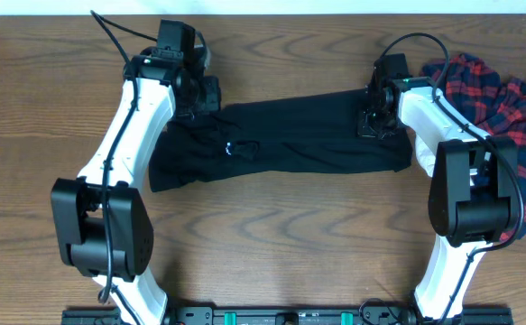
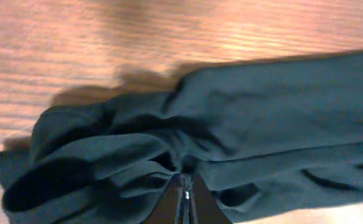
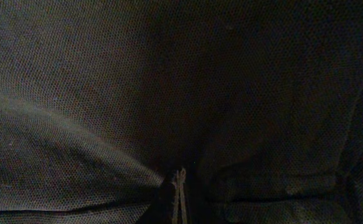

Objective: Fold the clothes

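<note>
- My left gripper (image 2: 185,200) is pressed shut, its two fingers tight together, with nothing held, above the creased black shirt (image 1: 281,135).
- It hovers over the shirt's left part, where the cloth is bunched and rumpled on the wooden table (image 1: 272,244).
- My right gripper (image 3: 180,186) is shut too, fingers closed on dark knit cloth (the wrist camera is so close that fabric fills the whole view).
- From overhead, the right grip is at the shirt's right end, about midway between the far and near edges.
- The shirt lies stretched in a long band across the middle of the table between my two arms, flatter on the right, more crumpled on the left.
- A small white mark (image 1: 242,147) shows on the shirt left of centre.
- A red-and-navy plaid garment (image 1: 506,99) lies in a heap at the table's right edge, just beside my right arm, apart from the shirt.
</note>
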Controlling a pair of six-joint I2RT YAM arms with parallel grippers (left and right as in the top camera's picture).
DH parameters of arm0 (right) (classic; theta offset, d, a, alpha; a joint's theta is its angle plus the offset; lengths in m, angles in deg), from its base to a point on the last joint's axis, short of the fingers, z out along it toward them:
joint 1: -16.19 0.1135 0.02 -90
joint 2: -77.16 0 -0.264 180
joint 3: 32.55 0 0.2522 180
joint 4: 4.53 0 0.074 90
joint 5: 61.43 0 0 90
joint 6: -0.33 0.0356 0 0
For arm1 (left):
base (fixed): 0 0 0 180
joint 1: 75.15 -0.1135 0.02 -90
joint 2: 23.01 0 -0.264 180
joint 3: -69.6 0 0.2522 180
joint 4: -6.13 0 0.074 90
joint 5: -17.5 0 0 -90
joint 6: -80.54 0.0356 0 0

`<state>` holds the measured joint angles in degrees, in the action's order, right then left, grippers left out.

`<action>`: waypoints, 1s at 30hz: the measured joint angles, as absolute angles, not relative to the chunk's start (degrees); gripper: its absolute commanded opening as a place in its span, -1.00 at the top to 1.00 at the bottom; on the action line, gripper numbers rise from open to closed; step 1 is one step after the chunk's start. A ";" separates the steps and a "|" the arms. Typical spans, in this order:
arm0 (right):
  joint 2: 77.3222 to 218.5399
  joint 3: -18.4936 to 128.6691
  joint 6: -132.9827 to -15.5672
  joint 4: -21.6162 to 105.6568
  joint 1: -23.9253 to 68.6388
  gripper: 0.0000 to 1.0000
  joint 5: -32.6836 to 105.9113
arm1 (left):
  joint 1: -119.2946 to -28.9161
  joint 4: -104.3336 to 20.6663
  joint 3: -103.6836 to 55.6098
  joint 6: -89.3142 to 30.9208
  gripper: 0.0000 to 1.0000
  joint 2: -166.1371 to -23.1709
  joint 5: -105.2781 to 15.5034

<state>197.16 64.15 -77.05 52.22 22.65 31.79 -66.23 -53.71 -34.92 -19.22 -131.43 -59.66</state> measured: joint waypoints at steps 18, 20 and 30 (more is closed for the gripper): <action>197.16 64.15 -77.07 52.30 22.65 0.98 31.77 | -74.84 -54.11 -22.53 -26.65 0.89 -138.95 -61.30; 197.16 64.15 -77.07 52.46 22.65 0.97 31.77 | -75.08 -54.08 -22.53 -26.87 0.88 -138.97 -61.02; 197.16 64.15 -77.07 52.89 22.65 0.91 31.77 | -78.64 -51.09 -22.44 -27.26 0.88 -139.23 -57.87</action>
<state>197.16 64.15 -77.07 52.89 22.65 31.77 -78.64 -51.09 -22.44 -27.26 -139.23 -57.87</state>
